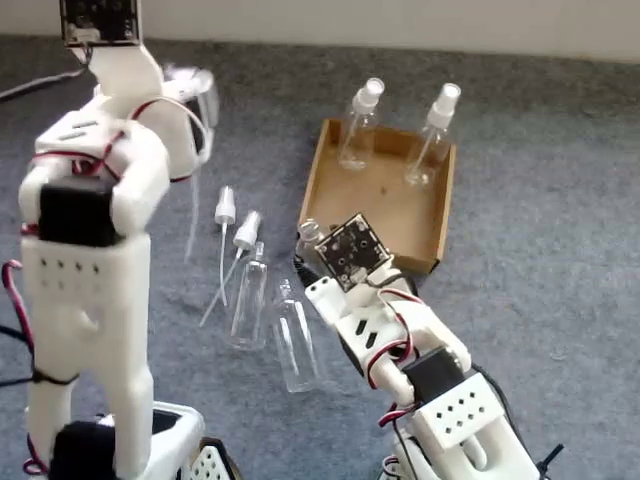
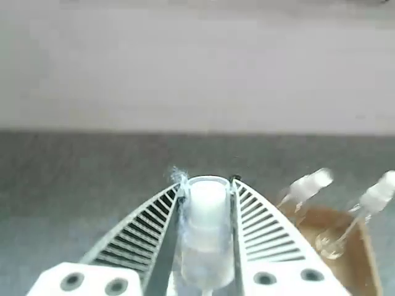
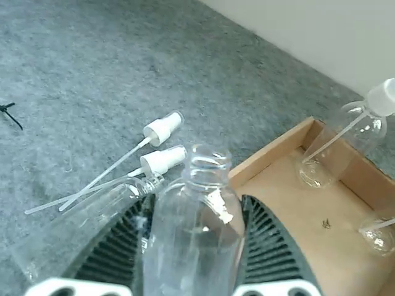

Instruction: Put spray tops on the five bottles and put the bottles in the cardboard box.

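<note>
The left tool point(image 2: 207, 183) clamps a spray top point(image 2: 207, 225); the right tool point(image 3: 196, 206) grips an open-necked bottle point(image 3: 194, 253) upright beside the cardboard box point(image 1: 318, 180). The top hangs well apart from that neck, tube downward.

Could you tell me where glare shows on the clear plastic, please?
Right wrist view: white highlights streak the open bottle in the right end effector. Left wrist view: the spray top in the left end effector looks pale. High view: glints on the capped bottles in the cardboard box.
</note>
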